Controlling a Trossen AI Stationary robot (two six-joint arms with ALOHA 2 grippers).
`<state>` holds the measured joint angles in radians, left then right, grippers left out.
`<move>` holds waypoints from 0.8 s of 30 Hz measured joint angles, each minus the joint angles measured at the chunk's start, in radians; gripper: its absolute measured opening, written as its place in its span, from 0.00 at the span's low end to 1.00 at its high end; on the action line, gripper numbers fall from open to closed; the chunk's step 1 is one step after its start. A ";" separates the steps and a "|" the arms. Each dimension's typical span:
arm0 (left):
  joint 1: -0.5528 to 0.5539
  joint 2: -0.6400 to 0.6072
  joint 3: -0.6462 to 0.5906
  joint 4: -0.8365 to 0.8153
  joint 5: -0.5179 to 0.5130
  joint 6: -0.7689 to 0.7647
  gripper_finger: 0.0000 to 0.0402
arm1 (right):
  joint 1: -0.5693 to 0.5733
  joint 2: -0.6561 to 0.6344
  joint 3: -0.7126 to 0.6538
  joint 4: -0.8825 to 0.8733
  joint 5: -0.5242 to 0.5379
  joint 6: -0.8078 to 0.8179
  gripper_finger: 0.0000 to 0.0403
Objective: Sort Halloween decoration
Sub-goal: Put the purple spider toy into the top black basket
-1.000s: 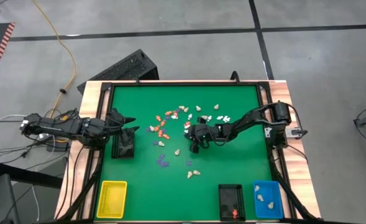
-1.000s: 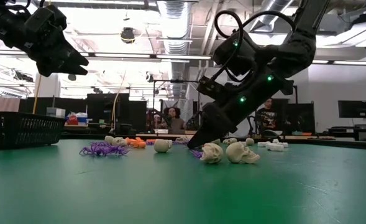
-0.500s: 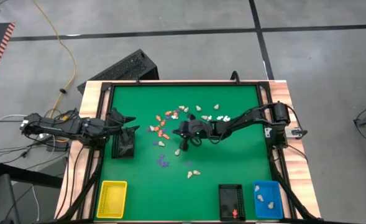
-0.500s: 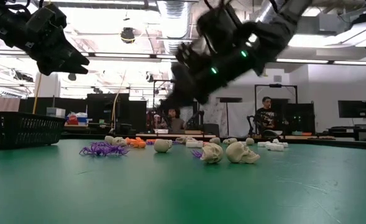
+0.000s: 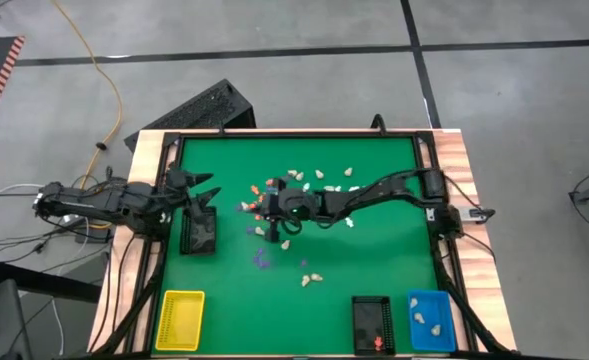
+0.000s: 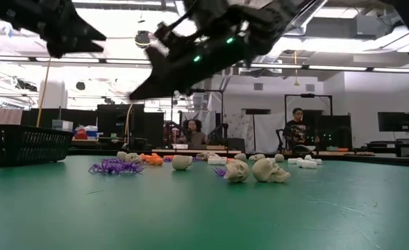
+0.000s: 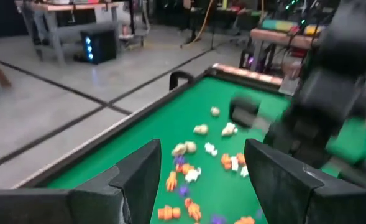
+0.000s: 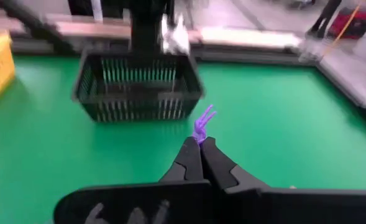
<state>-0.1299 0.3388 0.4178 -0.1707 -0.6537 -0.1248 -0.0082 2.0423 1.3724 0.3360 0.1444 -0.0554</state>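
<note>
Right tool [image 8: 200,144], a pair of slim dark tapering fingers, is pinched together on a tiny purple figurine [image 8: 202,123] whose thin prongs stick out past the tips; in the high view this tool [image 5: 271,210] sits over the middle of the bench [image 5: 374,270], above the scattered pieces, and in the low view it hangs well clear of the surface. Left tool [image 7: 201,171] has its broad, flat-faced fingers spread wide apart with nothing between them; it hovers at the left edge of the bench [image 5: 202,192], just beside a black basket [image 5: 199,232].

Largest of the things, the bench is a flat sheet of matte green felt framed by a dark rail and pale wood. The black basket has walls of fine vertical slats [image 8: 139,87]. Along the near edge lie three small rectangular trays: a yellow one [image 5: 179,320] with a mesh floor, a black one [image 5: 372,324] holding something orange-red, and a blue one [image 5: 430,321] with a few pale pieces.

Halloween decoration [image 5: 314,178] lies strewn over the middle of the felt: rounded cream-beige skulls [image 6: 270,170], spidery purple pieces [image 6: 110,167], orange-red lumps and small white ones, the last too small to make out, possibly bones.
</note>
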 joint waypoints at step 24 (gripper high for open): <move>0.000 -0.033 0.079 -0.004 0.046 0.088 0.55 | -0.004 0.517 0.824 -0.238 -0.305 -0.055 0.01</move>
<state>-0.1303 0.3061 0.4969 -0.1749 -0.6079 -0.0365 -0.0120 2.5594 2.1961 0.0984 -0.1604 -0.1100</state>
